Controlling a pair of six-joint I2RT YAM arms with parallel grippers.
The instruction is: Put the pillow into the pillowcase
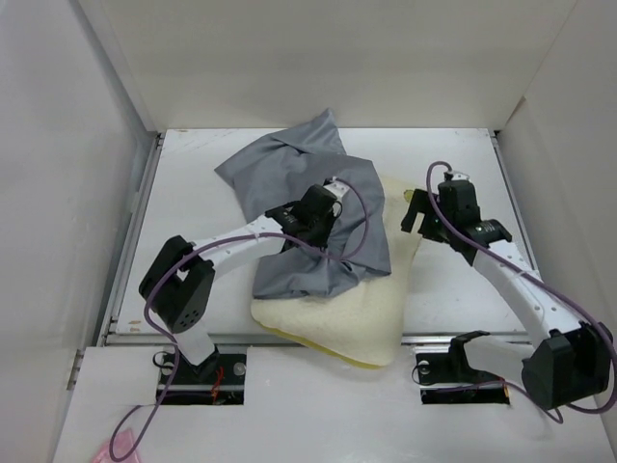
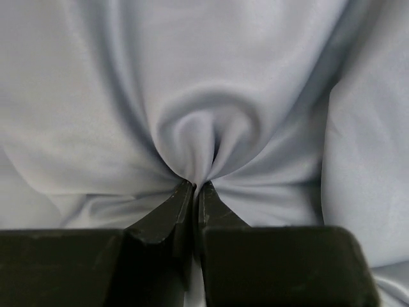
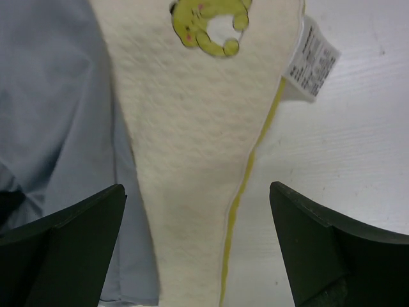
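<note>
Near the middle of the overhead frame, my left gripper (image 1: 304,224) sits on the grey pillowcase (image 1: 280,169). In the left wrist view my two left fingers (image 2: 169,217) are closed together with a pinch of the fabric caught between their tips, and folds fan upward from the pinch. The pillowcase lies crumpled from the upper centre of the overhead frame down to its centre, its lower part draped over the pillow (image 1: 347,313). The cream pillow shows below and to the right of the grey cloth, and its lower corner reaches past the near rim of the white table (image 1: 193,212) (whether any of it is inside the sack or only under it, I cannot tell).

Right of centre, my right gripper (image 1: 416,214) hangs over the pillow's far, narrow end. In the right wrist view my right fingers (image 3: 83,236) are spread wide, one on each side of the cushion, holding nothing; I cannot tell whether they touch the fleece. Between them runs the pillow's yellow edge seam (image 3: 238,198), with grey cloth at the left of that frame and bare table at the right. At the top of the view sit the small yellow emblem (image 3: 209,22) and, to its right, the white tag (image 3: 313,57) sticking out over the table.
</note>
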